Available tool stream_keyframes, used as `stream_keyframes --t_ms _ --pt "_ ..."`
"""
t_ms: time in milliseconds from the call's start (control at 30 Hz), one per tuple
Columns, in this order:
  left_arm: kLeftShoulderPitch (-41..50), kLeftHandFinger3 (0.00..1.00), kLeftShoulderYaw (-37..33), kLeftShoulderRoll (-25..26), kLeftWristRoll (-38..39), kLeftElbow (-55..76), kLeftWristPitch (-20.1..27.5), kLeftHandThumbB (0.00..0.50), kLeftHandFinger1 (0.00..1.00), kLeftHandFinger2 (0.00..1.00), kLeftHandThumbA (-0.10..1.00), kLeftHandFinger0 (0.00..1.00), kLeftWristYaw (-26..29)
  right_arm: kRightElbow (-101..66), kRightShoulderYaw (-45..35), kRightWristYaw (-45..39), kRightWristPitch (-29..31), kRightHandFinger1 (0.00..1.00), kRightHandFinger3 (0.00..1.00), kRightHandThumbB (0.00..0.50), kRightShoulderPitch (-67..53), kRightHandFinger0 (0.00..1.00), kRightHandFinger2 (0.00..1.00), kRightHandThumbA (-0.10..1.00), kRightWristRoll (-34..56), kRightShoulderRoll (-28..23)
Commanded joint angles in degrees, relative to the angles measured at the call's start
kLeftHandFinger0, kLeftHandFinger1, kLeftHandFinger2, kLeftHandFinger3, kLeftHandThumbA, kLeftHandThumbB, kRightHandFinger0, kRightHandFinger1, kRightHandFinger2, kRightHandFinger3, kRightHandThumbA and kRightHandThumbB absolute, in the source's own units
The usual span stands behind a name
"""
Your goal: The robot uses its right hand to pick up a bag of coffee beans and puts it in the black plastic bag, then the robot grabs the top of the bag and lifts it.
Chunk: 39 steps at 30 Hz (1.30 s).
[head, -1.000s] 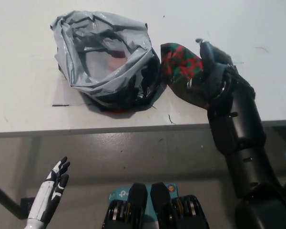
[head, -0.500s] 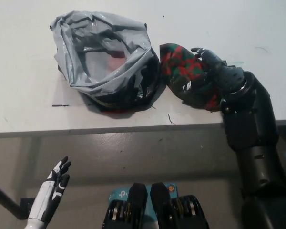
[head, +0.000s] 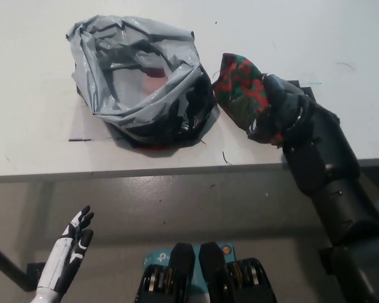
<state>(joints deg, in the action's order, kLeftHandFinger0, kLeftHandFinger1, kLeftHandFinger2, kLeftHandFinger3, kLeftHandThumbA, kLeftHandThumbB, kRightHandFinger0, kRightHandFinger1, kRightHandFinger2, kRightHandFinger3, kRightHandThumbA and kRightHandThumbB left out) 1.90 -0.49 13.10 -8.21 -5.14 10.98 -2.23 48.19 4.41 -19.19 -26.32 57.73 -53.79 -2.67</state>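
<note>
While right hand (head: 279, 108) grips coffee bag (head: 241, 88) beside black bag (head: 142, 82) rim — left hand (head: 72, 251) open, below table edge (head: 145, 172).

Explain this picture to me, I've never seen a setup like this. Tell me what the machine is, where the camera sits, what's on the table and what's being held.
This is a humanoid robot seen from a camera on its own head, looking steeply down. Its black right hand comes in from the right and is closed on a red and green patterned bag of coffee beans, just beside the plastic bag. That plastic bag, shiny black outside and grey inside, lies crumpled on the white table with its mouth open upward. The white left hand rests at the lower left, below the table edge, fingers apart and holding nothing. The coffee bag is not yet inside the plastic bag.
</note>
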Motion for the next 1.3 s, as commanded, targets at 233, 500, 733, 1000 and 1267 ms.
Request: stream_keyframes --t_ms 233,500,733,1000,1267 --pt "-1.0 1.0 0.1 1.0 0.2 1.6 1.5 0.282 1.0 1.0 0.99 1.0 -0.7 5.9 8.2 5.6 -0.6 1.0 1.0 0.443 -1.0 1.0 1.0 0.52 -2.3 1.1" --pt "-1.5 1.0 0.2 1.3 -0.1 2.4 0.6 0.278 1.0 1.0 0.98 1.0 -1.1 5.6 1.7 29.4 11.9 0.0 0.45 0.205 -5.1 0.0 0.11 -0.1 9.2 1.8" --pt "-1.5 1.0 0.2 1.3 -0.2 2.6 0.3 0.247 1.0 1.0 0.95 1.0 -1.1 4.3 -10.8 27.3 14.0 0.4 0.62 0.165 -4.1 0.04 0.76 -0.1 21.8 3.0" --pt "-1.8 1.0 0.2 1.4 -0.5 2.1 1.0 0.237 1.0 1.0 0.94 1.0 -0.9 2.7 -19.1 23.6 16.7 0.42 0.74 0.196 -3.4 0.0 0.79 -0.1 30.4 2.9" --pt "-1.7 1.0 0.2 1.5 -0.6 2.3 0.5 0.23 1.0 1.0 0.94 1.0 -1.0 3.2 -40.7 15.7 12.1 0.32 0.89 0.156 0.0 0.0 0.79 -0.1 54.9 4.3"
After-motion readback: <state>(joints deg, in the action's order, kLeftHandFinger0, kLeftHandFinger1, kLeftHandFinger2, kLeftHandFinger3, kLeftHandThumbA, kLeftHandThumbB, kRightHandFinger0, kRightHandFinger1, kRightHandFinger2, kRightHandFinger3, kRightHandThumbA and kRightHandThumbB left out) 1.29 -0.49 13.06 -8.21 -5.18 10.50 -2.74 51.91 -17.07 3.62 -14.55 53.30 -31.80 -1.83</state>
